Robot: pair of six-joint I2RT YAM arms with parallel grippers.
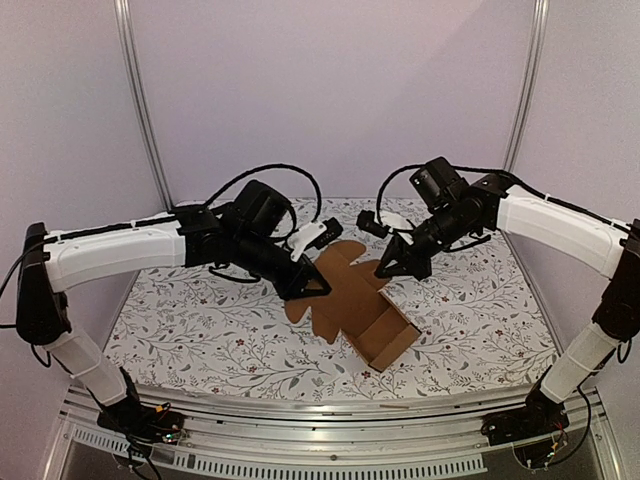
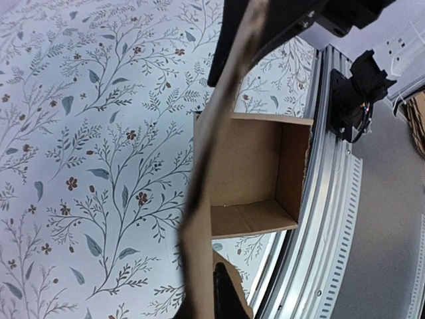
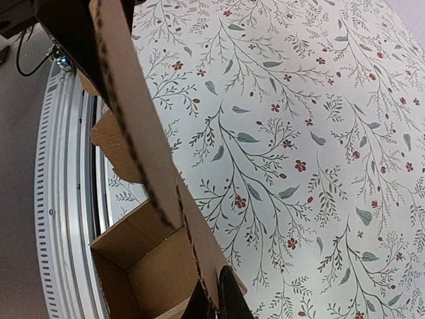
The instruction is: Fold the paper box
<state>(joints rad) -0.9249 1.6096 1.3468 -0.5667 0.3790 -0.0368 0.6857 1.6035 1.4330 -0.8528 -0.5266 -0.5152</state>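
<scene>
Seen from above, a plain brown cardboard paper box point(image 1: 385, 335) lies at the middle of a table covered with a white cloth point(image 1: 200, 320) printed with grey leafy sprigs and small red flowers. The paper box is half formed: its near end already stands as a square, open-topped tray, while its far end spreads out as flat, round-edged flaps. The black two-fingered left gripper point(image 1: 312, 285), on a white-shelled arm, is clamped onto the left flap. The matching right gripper point(image 1: 388, 268) pinches the right-hand edge of the flaps. In the left wrist view, a thin cardboard edge runs from top to bottom, pressed between dark fingers that are closed on it. Beyond it the tray shows smooth brown walls and a flat floor, near a ribbed, slotted aluminium rail point(image 2: 325, 219) at the table's edge. In the right wrist view, a flap's corrugated cut edge crosses diagonally, nipped tight by the black fingers. The hollow tray sits lower left, with a rounded tab above it and the patterned cloth filling the right side.
</scene>
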